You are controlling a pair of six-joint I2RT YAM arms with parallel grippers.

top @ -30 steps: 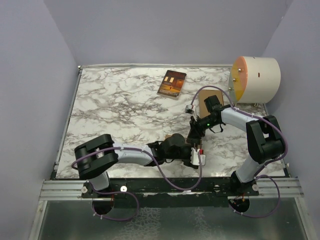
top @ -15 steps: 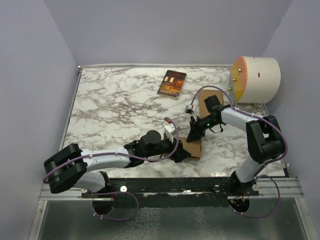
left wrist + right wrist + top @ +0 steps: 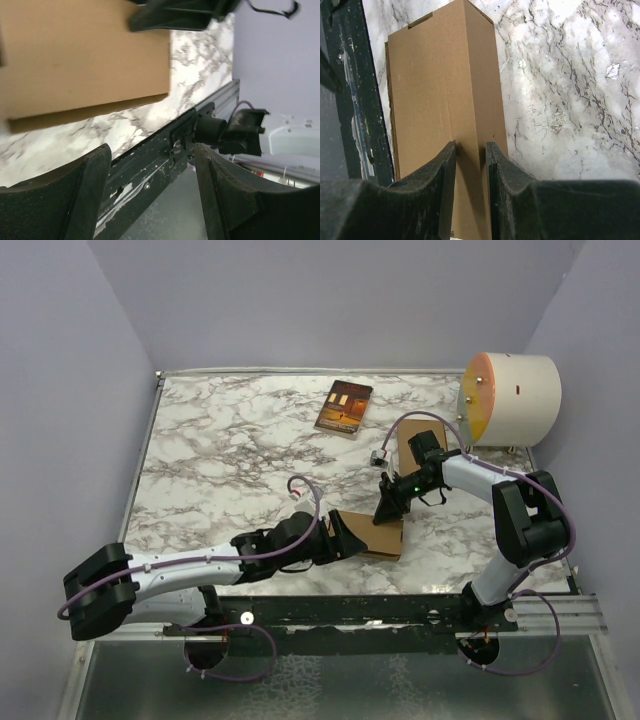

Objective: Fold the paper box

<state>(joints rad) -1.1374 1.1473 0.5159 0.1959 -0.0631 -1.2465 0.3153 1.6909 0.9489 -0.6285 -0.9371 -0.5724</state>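
Note:
The paper box (image 3: 378,534) is a slim brown carton lying flat near the table's front edge. My right gripper (image 3: 388,508) comes down on its far end. In the right wrist view its fingers (image 3: 470,147) stand narrow, shut astride the box's (image 3: 430,90) long folded edge. My left gripper (image 3: 338,540) hangs above the table at the box's left end, open. In the left wrist view nothing sits between its fingers (image 3: 150,150), only the front rail beyond them. The box (image 3: 85,55) fills the upper left there.
A dark red-brown book (image 3: 344,407) lies at the back middle. A white drum with an orange face (image 3: 510,397) stands at the back right. Another brown carton (image 3: 408,448) shows behind my right arm. The black front rail (image 3: 330,608) runs along the near edge.
My left arm has swung back to the left, and its gripper has come off the top of the box to the box's left end. The right gripper and the box have stayed put.

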